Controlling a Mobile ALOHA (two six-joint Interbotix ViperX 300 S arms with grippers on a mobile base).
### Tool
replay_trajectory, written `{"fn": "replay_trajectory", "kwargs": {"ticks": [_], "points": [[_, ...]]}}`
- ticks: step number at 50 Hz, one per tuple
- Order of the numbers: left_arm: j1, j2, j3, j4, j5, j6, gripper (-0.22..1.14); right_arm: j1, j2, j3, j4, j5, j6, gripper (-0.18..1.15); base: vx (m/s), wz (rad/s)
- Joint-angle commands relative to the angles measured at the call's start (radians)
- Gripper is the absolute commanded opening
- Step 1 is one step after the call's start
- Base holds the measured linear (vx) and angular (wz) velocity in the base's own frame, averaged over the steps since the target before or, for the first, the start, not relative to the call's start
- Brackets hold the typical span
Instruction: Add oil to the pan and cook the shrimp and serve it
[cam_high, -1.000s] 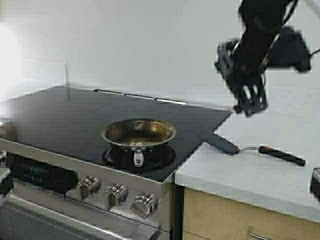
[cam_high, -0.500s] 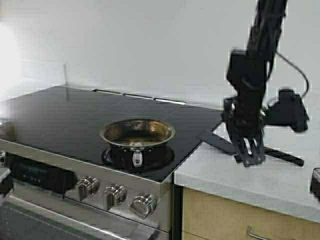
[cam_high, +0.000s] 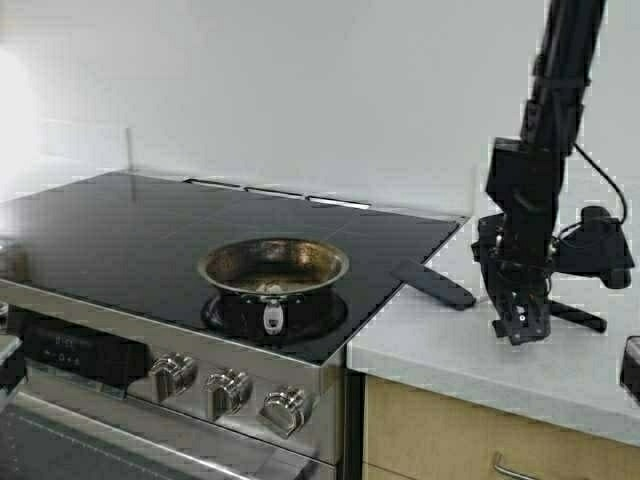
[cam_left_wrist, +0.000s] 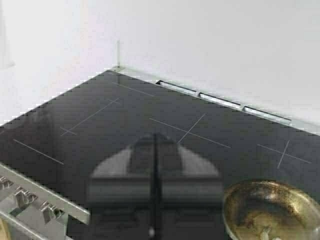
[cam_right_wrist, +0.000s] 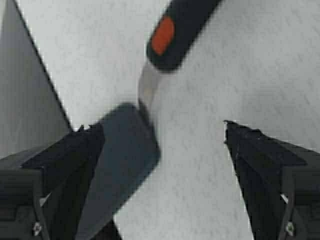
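On the black stove (cam_high: 150, 235), against a white wall (cam_high: 300, 90), sits the pan (cam_high: 274, 268) with the shrimp (cam_high: 270, 288). Right gripper (cam_high: 521, 322), jaws wide, hangs over the spatula (cam_high: 434, 284) on the pale counter (cam_high: 480, 350). Left gripper (cam_left_wrist: 155, 200) is pressed closed; its arm is hidden.

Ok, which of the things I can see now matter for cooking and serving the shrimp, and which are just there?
In play:
- pan on the stove's front burner
- shrimp lying in the pan
- spatula on the counter
- right gripper, fingers open, low over the spatula's handle

Just there:
- stove knobs
- left gripper, shut, above the cooktop
- counter
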Motion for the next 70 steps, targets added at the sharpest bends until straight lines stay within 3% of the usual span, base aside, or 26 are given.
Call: {"fn": "replay_trajectory", "kwargs": {"ticks": [1, 21, 34, 50, 70], "points": [[0.000, -0.002, -0.011, -0.002, -0.008, -0.005, 0.03, -0.026, -0.002, -0.049, -0.049, 0.023, 0.002, 1.02, 0.00, 0.00], [0.000, -0.006, -0.008, -0.002, -0.006, -0.017, 0.03, -0.064, 0.075, -0.170, -0.083, 0.067, 0.031, 1.02, 0.00, 0.00], [0.000, -0.006, -0.006, -0.002, -0.006, -0.018, 0.03, -0.126, 0.120, -0.224, -0.186, 0.091, 0.041, 1.02, 0.00, 0.00], [0.002, -0.005, -0.006, -0.002, -0.006, -0.018, 0.03, -0.147, 0.178, -0.265, -0.288, 0.098, 0.173, 1.02, 0.00, 0.00], [0.000, -0.006, -0.005, -0.002, -0.006, -0.020, 0.03, -0.147, 0.187, -0.281, -0.296, 0.103, 0.288, 1.02, 0.00, 0.00]]}}
